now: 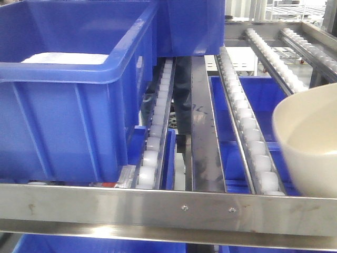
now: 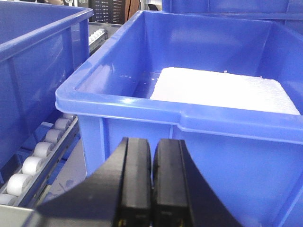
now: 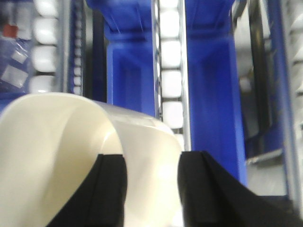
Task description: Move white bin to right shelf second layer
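The white bin [image 1: 310, 147] is at the right edge of the front view, tilted, over the roller tracks [image 1: 247, 126] of the shelf level, behind its flat steel front lip [image 1: 168, 211]. In the right wrist view my right gripper [image 3: 151, 161] is shut on the bin [image 3: 57, 156]. One finger is inside the mouth and one is outside the wall. White rollers [image 3: 170, 80] show beyond it. My left gripper [image 2: 152, 146] is shut and empty, close in front of a blue crate [image 2: 189, 118]. Neither gripper shows in the front view.
A large blue crate [image 1: 68, 105] stands on the left tracks, with a white sheet [image 2: 222, 90] lying inside it. A second blue crate [image 1: 189, 26] stands behind it, and a third [image 2: 33, 71] is at its left. More blue crates [image 1: 258, 95] sit on the level below.
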You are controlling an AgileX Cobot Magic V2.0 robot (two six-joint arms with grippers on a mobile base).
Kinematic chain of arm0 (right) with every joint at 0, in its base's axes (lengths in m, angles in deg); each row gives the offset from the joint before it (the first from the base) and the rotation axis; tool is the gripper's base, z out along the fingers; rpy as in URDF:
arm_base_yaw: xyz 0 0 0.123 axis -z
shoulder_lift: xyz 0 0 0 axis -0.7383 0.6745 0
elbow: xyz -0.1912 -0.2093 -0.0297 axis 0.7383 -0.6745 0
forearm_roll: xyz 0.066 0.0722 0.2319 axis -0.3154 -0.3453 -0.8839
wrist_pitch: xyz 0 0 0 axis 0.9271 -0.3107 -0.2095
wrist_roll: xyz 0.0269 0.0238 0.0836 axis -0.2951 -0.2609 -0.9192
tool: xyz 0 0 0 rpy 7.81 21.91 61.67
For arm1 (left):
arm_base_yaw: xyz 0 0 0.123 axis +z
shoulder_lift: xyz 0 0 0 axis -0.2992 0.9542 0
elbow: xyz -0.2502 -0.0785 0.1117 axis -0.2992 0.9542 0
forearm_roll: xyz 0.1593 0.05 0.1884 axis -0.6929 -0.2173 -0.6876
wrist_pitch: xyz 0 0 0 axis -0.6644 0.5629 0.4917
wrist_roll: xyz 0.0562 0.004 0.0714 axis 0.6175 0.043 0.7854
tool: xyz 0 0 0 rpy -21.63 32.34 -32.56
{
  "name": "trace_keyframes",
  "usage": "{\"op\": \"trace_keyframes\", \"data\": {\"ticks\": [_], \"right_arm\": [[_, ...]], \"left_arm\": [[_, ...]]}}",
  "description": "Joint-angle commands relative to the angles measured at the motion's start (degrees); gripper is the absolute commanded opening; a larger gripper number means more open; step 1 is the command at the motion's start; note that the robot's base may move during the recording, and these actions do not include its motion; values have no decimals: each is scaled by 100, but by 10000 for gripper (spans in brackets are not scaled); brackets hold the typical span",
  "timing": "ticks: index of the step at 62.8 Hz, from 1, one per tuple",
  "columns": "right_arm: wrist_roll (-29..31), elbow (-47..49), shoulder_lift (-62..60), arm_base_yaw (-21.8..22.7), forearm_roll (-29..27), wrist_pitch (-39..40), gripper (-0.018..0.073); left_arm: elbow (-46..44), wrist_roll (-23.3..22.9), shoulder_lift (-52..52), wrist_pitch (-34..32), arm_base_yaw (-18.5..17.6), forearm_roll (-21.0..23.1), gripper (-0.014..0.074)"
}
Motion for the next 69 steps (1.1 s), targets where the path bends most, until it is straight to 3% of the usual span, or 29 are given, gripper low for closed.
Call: {"op": "trace_keyframes", "data": {"ticks": [1,7,19,34,45,60,69], "right_arm": [[276,196,-333,1,0,237,360],[488,196,-521,1,0,140,319],[541,-140,-1132,1,-88,77,39],[551,-1106,-2472,1,-94,436,54],[546,-1328,-3308,1,-112,-146,54],[546,-1328,-3531,1,-112,-591,54],[546,-1328,-3531,1,-112,-209,54]], "left_arm": [[161,-30,-109,-500,-36,5,85],[161,-30,-109,-500,-36,5,85],[161,-30,-109,-500,-36,5,85],[161,-30,-109,-500,-36,5,85],[161,-30,-109,-500,-36,5,85],[161,-30,-109,-500,-36,5,85],[161,-30,-109,-500,-36,5,85]]}}
